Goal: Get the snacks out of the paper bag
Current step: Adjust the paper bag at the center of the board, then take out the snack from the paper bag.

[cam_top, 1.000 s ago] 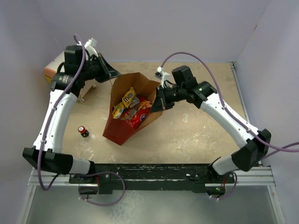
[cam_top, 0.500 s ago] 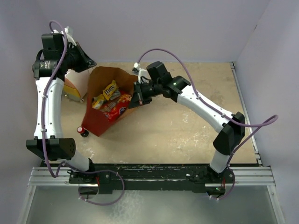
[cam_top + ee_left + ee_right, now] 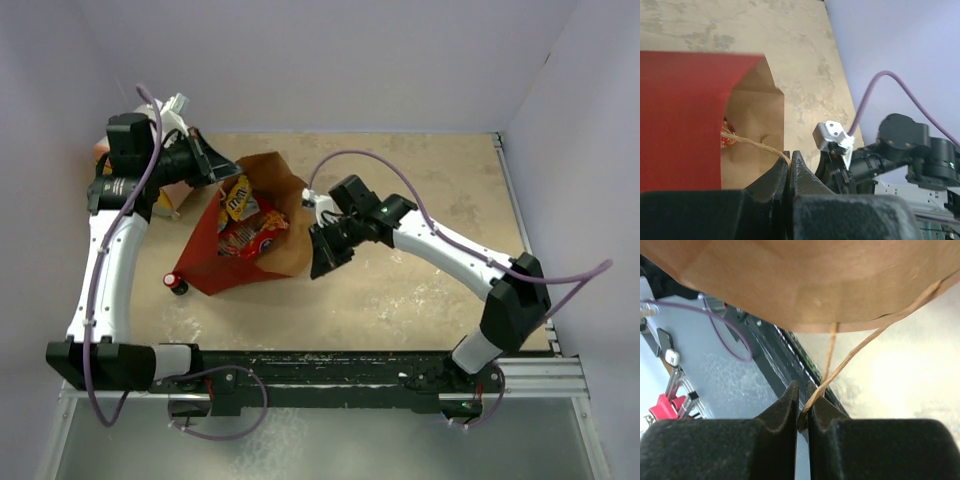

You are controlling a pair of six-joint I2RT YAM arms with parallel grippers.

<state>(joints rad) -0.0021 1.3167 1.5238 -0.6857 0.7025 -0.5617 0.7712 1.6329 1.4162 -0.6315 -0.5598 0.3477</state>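
**Bag tipped over, snacks inside**

Left claw is clamped tight on one string handle. Right claw is only a crack apart, with the other handle running through the gap. The bag leans over toward the right, between both claws.

Left fingers pressed together, right fingers barely parted.
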